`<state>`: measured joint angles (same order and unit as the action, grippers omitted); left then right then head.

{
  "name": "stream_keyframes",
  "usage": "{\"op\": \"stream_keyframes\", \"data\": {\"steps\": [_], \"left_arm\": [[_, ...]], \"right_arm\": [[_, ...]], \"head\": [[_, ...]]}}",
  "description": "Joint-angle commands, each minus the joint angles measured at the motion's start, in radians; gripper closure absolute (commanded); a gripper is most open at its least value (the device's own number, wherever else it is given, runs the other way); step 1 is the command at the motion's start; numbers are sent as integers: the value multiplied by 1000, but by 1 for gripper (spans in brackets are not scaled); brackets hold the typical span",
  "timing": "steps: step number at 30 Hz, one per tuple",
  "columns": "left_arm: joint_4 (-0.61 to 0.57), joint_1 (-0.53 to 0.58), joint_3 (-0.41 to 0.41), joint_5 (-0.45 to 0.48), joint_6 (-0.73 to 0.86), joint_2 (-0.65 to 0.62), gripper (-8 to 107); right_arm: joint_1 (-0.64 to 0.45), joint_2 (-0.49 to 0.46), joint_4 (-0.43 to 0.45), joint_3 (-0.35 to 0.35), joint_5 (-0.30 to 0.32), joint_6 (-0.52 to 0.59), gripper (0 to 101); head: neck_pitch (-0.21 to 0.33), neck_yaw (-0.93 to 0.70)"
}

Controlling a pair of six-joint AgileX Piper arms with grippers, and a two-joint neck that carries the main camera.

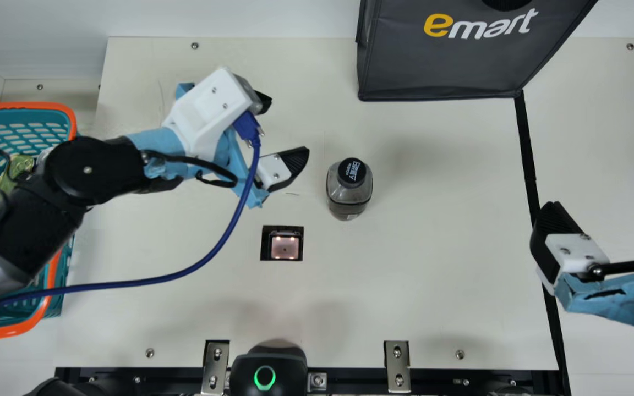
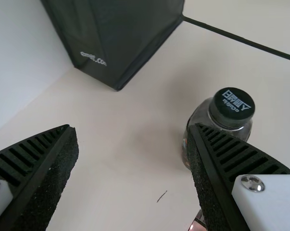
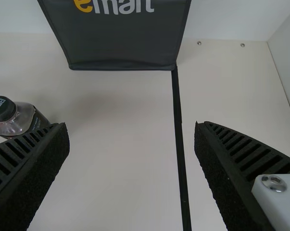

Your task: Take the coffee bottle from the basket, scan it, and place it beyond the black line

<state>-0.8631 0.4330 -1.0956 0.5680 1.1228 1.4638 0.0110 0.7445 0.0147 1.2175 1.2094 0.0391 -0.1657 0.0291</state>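
- Done: the coffee bottle (image 1: 349,190) is out of the basket (image 1: 31,105) and upright on the worktop (image 1: 432,275), just right of the left claw (image 1: 288,125) and outside its grasp.
- The left claw is spread wide, holding nothing.
- The right claw (image 1: 603,206) is wide open and empty too, with the bottle well off to its left.
- Uncertain: the scan — the scanner window (image 1: 284,246) lies on the robot's side of the left claw, but whether it has read the bottle cannot be told.
- Left: placing it beyond the black line (image 1: 528,157) — probably the right claw's job, since it is beside that line.
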Motion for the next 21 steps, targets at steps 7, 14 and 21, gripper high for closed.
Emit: {"op": "stream_keyframes", "data": {"steps": [7,14,21], "left_arm": [[32,-46,33,-19,-83,-47,9],[66,-92,62,-29,-142,-88,9],[101,-146,86,-29,-180,-129,9]], "right_arm": [[0,0,0,0,0,0,10],[0,0,0,0,0,0,10],[0,0,0,0,0,0,10]], "head": [[27,-2],[27,-2],[27,-2]]}}
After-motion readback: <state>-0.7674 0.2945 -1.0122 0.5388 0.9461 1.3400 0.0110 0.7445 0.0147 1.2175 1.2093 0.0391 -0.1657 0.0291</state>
